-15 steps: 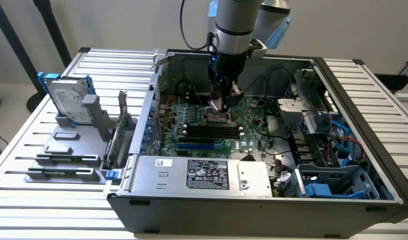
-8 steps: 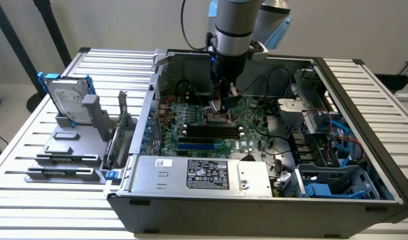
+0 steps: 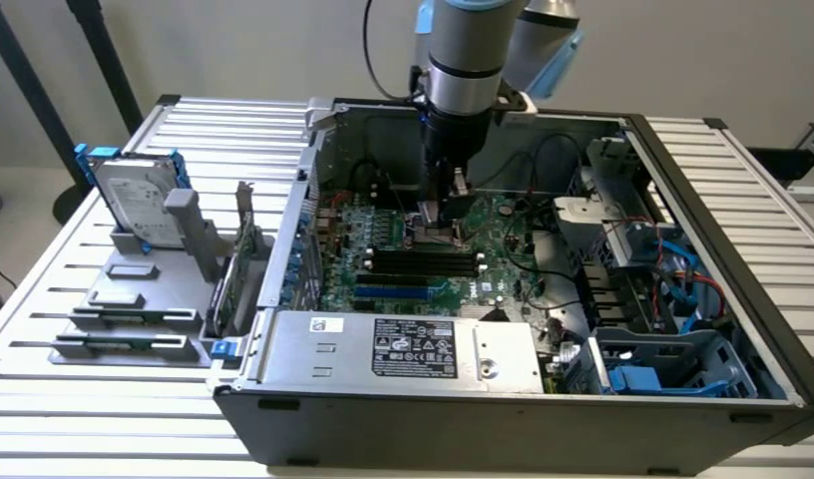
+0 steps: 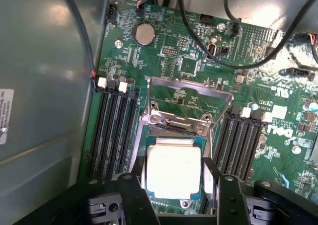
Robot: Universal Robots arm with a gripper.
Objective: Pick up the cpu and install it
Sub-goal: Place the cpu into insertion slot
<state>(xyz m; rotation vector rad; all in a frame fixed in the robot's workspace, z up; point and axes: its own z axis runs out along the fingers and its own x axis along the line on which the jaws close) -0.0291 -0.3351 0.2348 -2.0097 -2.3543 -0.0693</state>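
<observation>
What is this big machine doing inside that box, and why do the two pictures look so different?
The grey tube coming down is a robot arm. At its end is a gripper, like a hand with two fingers. One picture comes from a camera off the arm that sees the whole scene. The other comes from a camera on the arm's wrist, looking past the gripper. On the table lies an open computer case, with a hard drive in a blue bracket standing at the exterior view's left. Inside the case is the green motherboard. The gripper holds the cpu, a small shiny square chip, by two sides, right at its socket, whose metal lid is flipped up.
</observation>
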